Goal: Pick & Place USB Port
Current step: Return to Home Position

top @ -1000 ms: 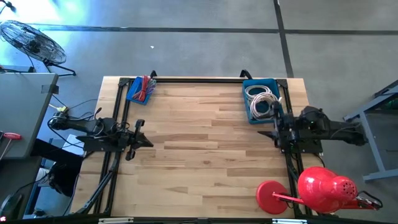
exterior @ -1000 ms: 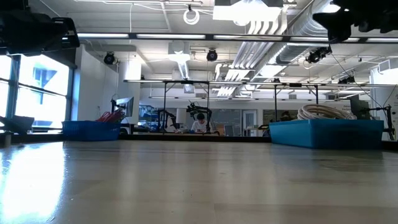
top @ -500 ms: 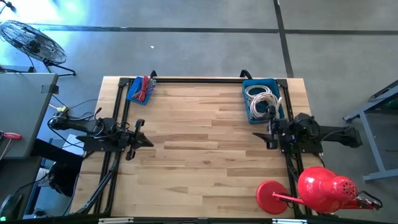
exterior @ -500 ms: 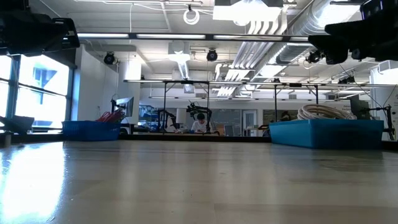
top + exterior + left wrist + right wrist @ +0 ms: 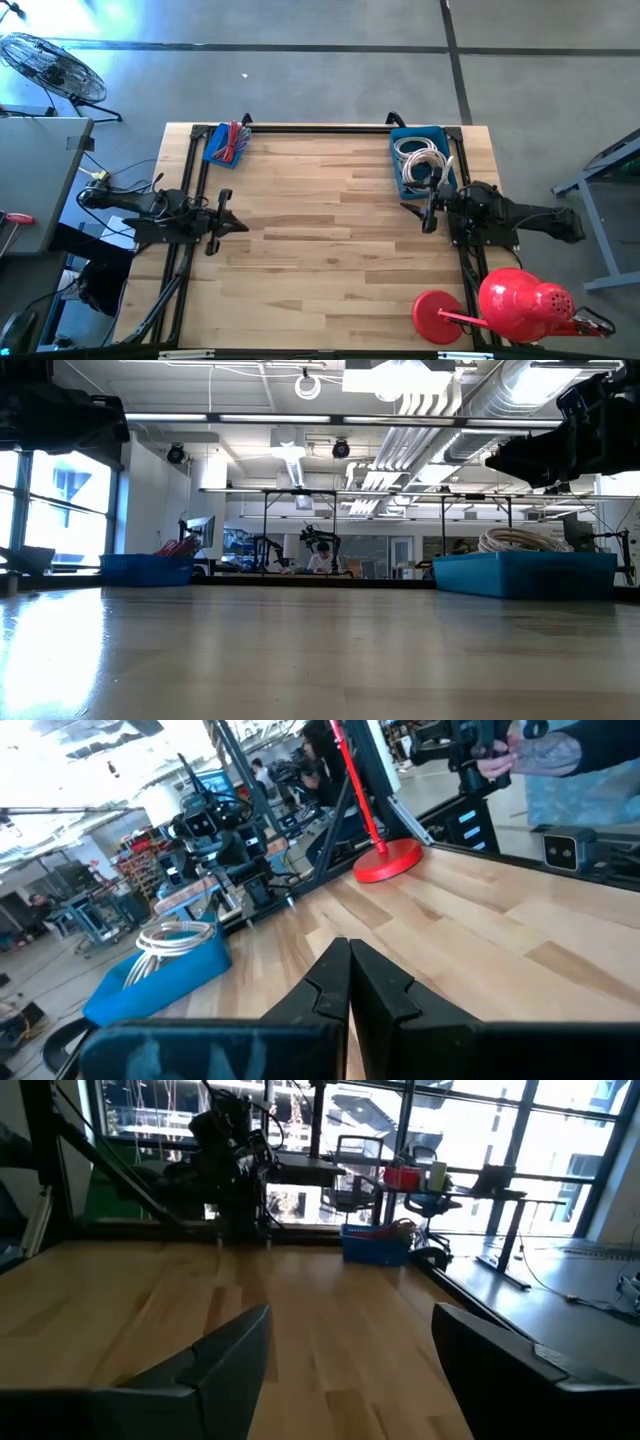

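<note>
- The left gripper [image 5: 349,952] is held at the table's [image 5: 320,250] left edge, about midway between near and far.
- Its fingers are pressed together at the tips, and nothing is held between them.
- The right gripper [image 5: 352,1320] is held above the table's right side, just beside the near end of the right bin [image 5: 415,131].
- Its fingers are spread wide apart, and nothing is held between them; bare table is seen through the gap.
- In the low view, the right arm is seen hanging above the right bin, clear of the table top.
- The left bin [image 5: 213,150] is placed at the far left corner of the table.
- A bundle of red cables [image 5: 235,140] is contained in the left bin.
- The right bin is placed at the far right corner of the table.
- A pale coiled cable [image 5: 418,155] is contained in the right bin, and its loops are seen rising above the rim in the low view.
- Both bins are well apart from each other, with bare wood between them.
- A red stand [image 5: 437,315] is placed at the near right corner of the table.
- A fan [image 5: 50,65] is seen on the floor, far left of the table.
</note>
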Action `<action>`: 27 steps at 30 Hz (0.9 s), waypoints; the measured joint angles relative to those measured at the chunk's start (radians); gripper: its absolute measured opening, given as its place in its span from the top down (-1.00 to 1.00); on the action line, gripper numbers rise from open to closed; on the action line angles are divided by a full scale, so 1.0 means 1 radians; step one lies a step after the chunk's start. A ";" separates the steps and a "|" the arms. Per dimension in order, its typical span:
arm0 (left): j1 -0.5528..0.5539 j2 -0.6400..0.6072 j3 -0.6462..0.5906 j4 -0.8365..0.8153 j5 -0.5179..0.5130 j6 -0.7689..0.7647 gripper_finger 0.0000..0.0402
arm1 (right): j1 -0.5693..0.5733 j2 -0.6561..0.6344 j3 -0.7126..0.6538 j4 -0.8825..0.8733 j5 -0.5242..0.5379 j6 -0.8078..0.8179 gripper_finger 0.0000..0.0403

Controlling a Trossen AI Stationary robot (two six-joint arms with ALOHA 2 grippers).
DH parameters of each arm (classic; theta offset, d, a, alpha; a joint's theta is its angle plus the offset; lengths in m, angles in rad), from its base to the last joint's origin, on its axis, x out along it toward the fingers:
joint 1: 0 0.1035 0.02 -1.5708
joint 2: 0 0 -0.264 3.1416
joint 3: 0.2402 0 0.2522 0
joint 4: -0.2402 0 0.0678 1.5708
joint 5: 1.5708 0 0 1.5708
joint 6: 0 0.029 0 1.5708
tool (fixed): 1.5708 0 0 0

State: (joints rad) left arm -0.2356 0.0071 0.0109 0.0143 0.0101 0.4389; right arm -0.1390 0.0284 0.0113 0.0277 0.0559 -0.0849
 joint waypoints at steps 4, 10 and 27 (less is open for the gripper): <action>0.000 0.001 0.000 -0.007 -0.001 0.005 1.00 | -0.005 0.002 0.000 -0.002 -0.007 0.016 -0.34; 0.000 0.003 0.000 -0.006 0.000 0.050 1.00 | -0.005 0.010 0.000 -0.005 -0.012 0.136 -0.34; 0.000 0.003 0.000 -0.006 -0.001 0.054 1.00 | -0.004 0.043 0.000 -0.004 0.011 0.182 0.36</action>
State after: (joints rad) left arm -0.2356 0.0105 0.0109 0.0085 0.0090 0.4926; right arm -0.1432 0.0718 0.0113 0.0235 0.0666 0.0971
